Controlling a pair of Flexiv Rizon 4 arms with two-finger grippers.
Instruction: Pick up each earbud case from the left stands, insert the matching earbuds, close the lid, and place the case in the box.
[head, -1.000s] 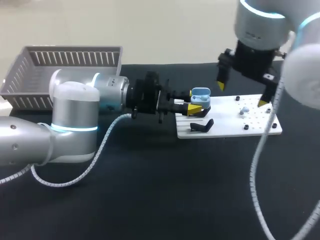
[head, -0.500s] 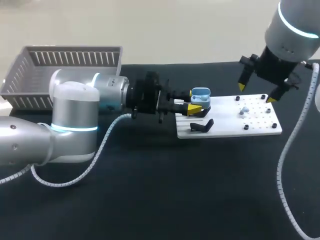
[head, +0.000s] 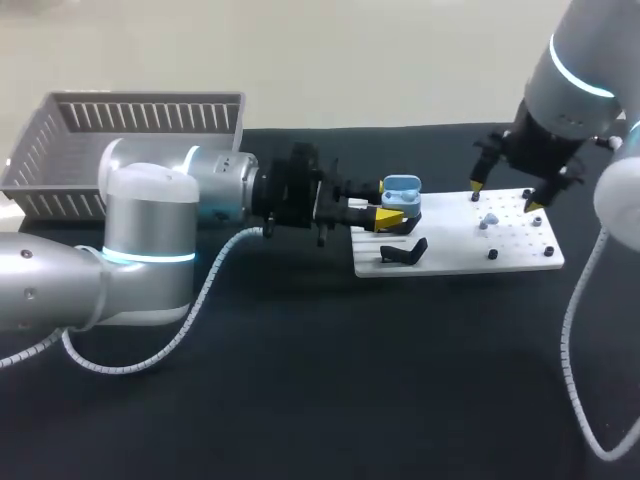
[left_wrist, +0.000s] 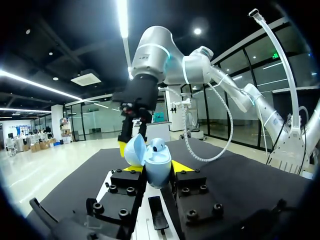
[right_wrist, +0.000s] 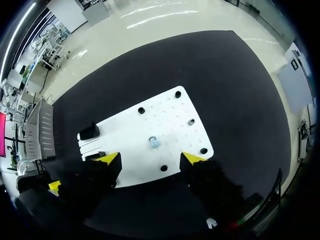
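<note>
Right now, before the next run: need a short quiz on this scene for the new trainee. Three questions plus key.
1. Fill in: the right gripper, open, hangs over the ___ board.
2. What clamps the earbud case? A) left gripper B) right gripper C) nothing
3. True or false: the case's lid is shut.
Key: 1 white; 2 A; 3 false, the lid is open.
</note>
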